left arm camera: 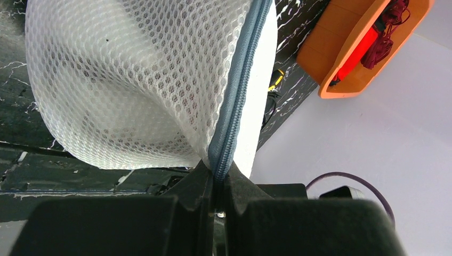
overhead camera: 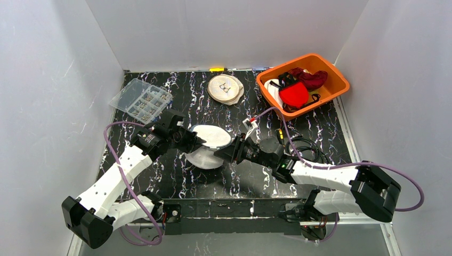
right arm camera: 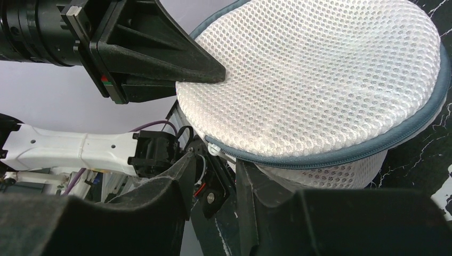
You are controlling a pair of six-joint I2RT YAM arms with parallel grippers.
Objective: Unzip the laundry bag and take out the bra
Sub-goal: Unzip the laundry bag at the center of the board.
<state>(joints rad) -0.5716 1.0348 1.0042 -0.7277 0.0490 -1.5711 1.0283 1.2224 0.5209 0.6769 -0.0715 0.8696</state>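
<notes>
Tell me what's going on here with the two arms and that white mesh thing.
Both arms are working on a round mesh laundry bag, which looks to be held up off the table. The left gripper is pinched shut on the bag's edge at the zipper. The right gripper is open, right by the small white zip pull. The zipper looks closed along the stretch in view.
</notes>
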